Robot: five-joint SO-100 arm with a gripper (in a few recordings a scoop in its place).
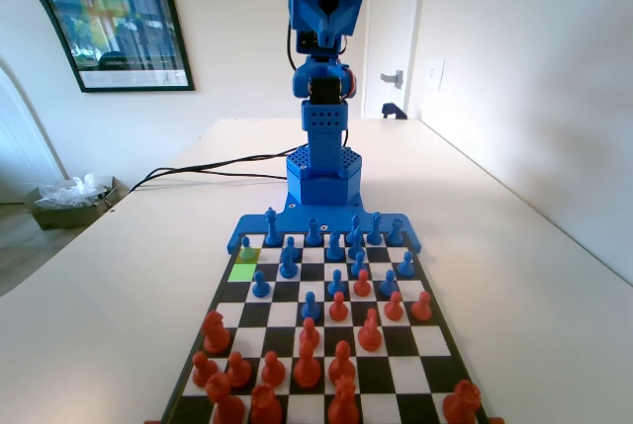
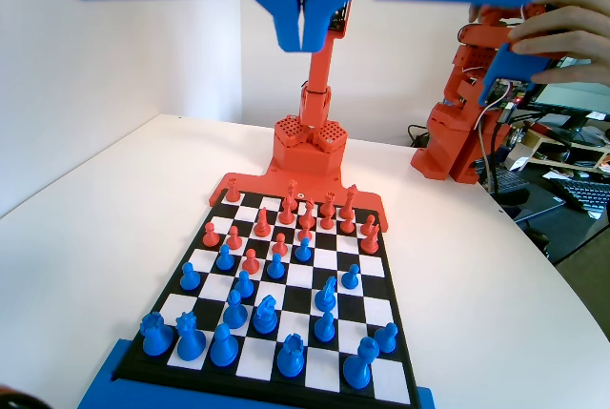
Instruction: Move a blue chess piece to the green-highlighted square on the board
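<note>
A white-walled room with a framed poster (image 1: 111, 17) in the upper left of the fixed view and a pale door with a lever handle (image 1: 394, 78) right of centre forms the backdrop to a cream table (image 1: 109, 276) carrying the board (image 1: 220, 297), a black-and-white chequered field with a dark rim. The blue arm (image 1: 322, 98) rises from its perforated base at the far end of the board, centre top of the fixed view, folded high above the pieces. In the wrist view the gripper (image 2: 303, 32) hangs from the top edge, centre, its 2 jaws pressed together with only a thin seam between them and nothing held; it sits well above the board.

The green-highlighted square (image 1: 242, 271) lies at the left edge of the board in the fixed view, in the middle left of the frame, and no piece stands on it. The blue chess piece (image 1: 260, 285), a short round-headed pawn, stands on the next row nearer the camera, diagonally adjacent to the green cell and to its lower right. Other blue pieces (image 1: 336, 246) crowd the far rows near the arm's base, while red pieces (image 1: 307, 365) fill the lower part of the frame, several meeting blue pawns mid-board. Black cables (image 1: 208, 165) trail across the table at left.
</note>
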